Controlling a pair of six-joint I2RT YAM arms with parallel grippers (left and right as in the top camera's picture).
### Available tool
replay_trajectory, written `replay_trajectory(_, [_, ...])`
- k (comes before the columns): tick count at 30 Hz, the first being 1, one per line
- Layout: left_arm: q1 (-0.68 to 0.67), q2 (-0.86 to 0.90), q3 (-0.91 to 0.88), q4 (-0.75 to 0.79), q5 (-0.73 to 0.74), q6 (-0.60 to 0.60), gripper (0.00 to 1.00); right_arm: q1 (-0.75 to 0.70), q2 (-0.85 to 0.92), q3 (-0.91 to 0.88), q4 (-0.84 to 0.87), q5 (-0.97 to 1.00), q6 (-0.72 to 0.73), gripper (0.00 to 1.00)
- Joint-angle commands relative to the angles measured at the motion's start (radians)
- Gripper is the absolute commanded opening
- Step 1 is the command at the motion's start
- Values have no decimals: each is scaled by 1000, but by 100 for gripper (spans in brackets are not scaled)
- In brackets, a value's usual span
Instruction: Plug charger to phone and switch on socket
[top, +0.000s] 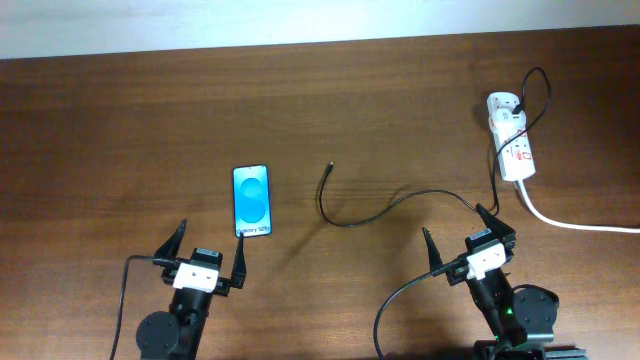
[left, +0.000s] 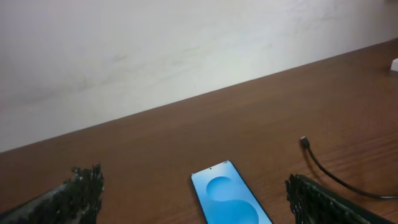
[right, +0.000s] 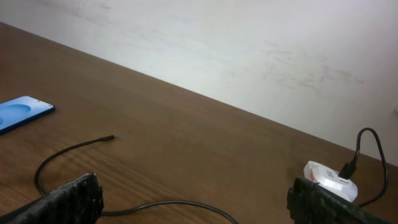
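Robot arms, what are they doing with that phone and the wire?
Nothing is being held. The left pincer and the right pincer both hang open and empty near the front edge of the table. The phone lies flat, blue screen lit, just ahead of the left pincer. The loose tip of the charger lies apart from it, unplugged, and the socket sits at the far right.

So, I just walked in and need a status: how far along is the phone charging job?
Done: the charger looks plugged into the socket already. In hand: nothing; left gripper and right gripper hang open and empty. Left: its connector tip lies apart from the phone, and the socket's switch state is unreadable.
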Motion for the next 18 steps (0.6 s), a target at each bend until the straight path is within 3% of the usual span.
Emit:
replay_trajectory(1, [-2,4,43,7,-6,-39,99,9,-8,-9,2,4,-3,99])
replay_trajectory(10, [-2,33,116,6,-3,-39,99,9,-8,-9,2,5,-3,99])
replay_trajectory(18, [-2,171,208,6,-3,-39,99,9,-8,-9,2,5,-3,99])
